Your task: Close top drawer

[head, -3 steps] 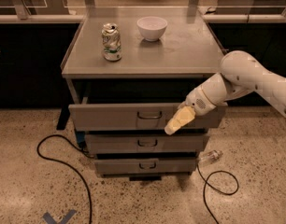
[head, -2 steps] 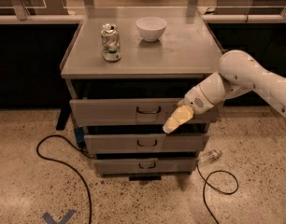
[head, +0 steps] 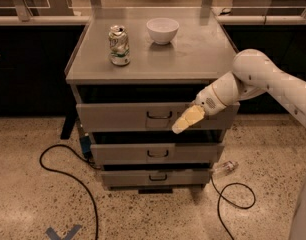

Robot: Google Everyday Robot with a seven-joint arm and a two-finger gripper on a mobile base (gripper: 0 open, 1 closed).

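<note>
The top drawer [head: 118, 116] is a wide grey drawer with a small dark loop handle [head: 159, 115] at its centre. It stands out a little from the cabinet, with a dark gap above its front. My gripper [head: 179, 126], with yellowish fingers wide open, rests against the drawer front just right of the handle. The white arm comes in from the right.
Two narrower grey drawers, middle [head: 123, 153] and bottom [head: 128, 177], also stand slightly out. A dented can [head: 119, 45] and a white bowl [head: 162, 30] sit on the cabinet top [head: 198, 54]. Black cables [head: 68, 174] and a small bottle [head: 225, 168] lie on the floor.
The top drawer front has moved inward toward the cabinet, and my gripper has moved with it, staying against the front.
</note>
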